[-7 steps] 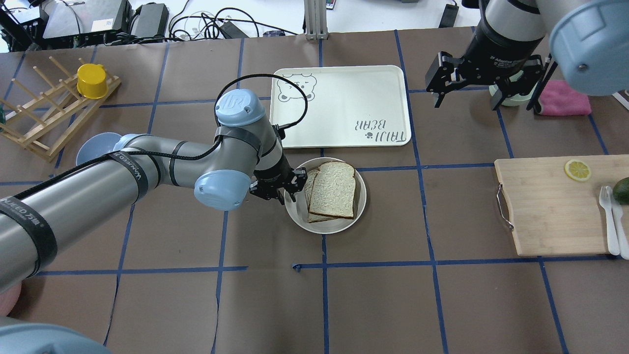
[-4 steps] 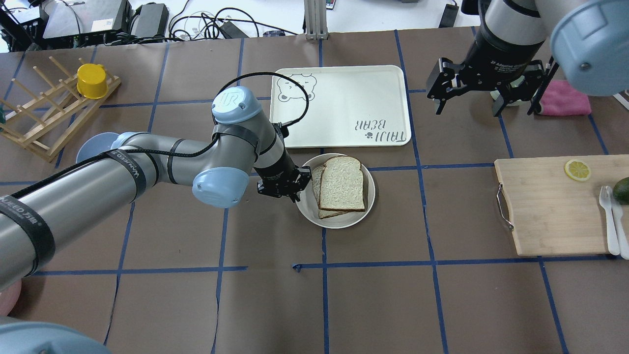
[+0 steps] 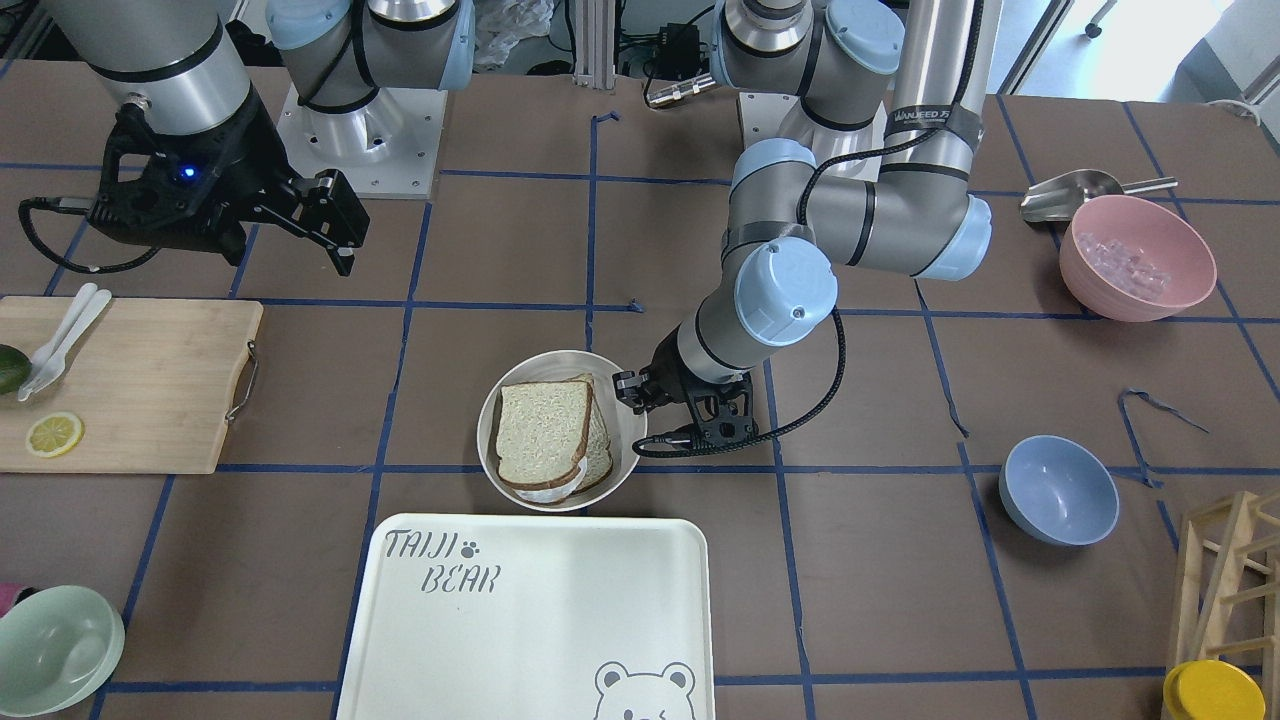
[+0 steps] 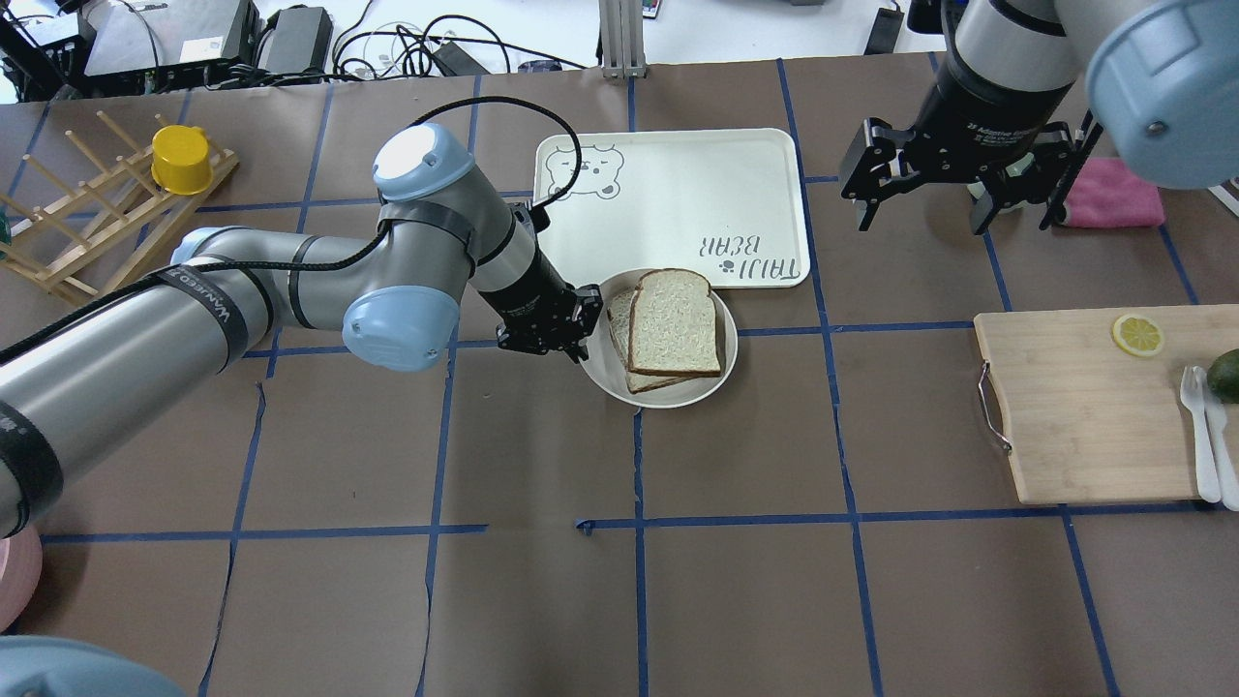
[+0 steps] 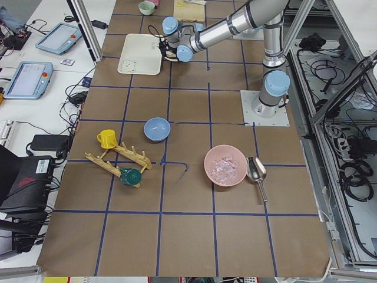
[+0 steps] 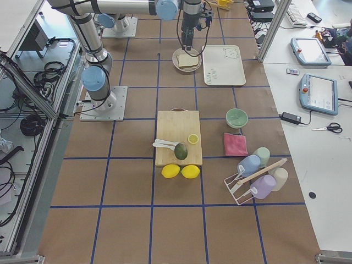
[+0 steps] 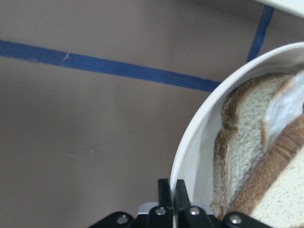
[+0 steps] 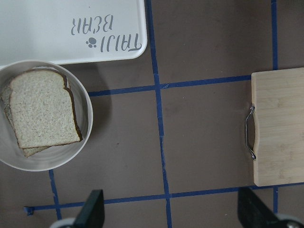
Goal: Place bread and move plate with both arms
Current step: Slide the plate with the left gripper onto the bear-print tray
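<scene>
The cream-white plate (image 4: 605,373) is held just above mid-table, its far rim at the near edge of the bear-print tray. On it the bread (image 4: 675,324), a dark-crusted slice, lies on top of a smaller, paler slice (image 4: 619,324). My left gripper (image 4: 581,339) is shut on the plate's left rim. The left wrist view shows its fingers (image 7: 165,197) pinching the rim (image 7: 190,142). My right gripper (image 4: 953,213) is open and empty, high at the far right, apart from the plate. The right wrist view looks down on the bread (image 8: 42,111) and plate (image 8: 85,142).
The bear-print tray (image 4: 668,194) lies just beyond the plate. A wooden cutting board (image 4: 1084,407) with a lemon slice (image 4: 1137,334) and cutlery is at the right. A pink cloth (image 4: 1113,194), a dish rack (image 4: 87,213), a blue bowl (image 3: 1058,490) and a pink bowl (image 3: 1137,255) are around.
My left gripper has carried the plate with the bread away from me, first slightly right, up to the tray's near edge. The right gripper has barely moved.
</scene>
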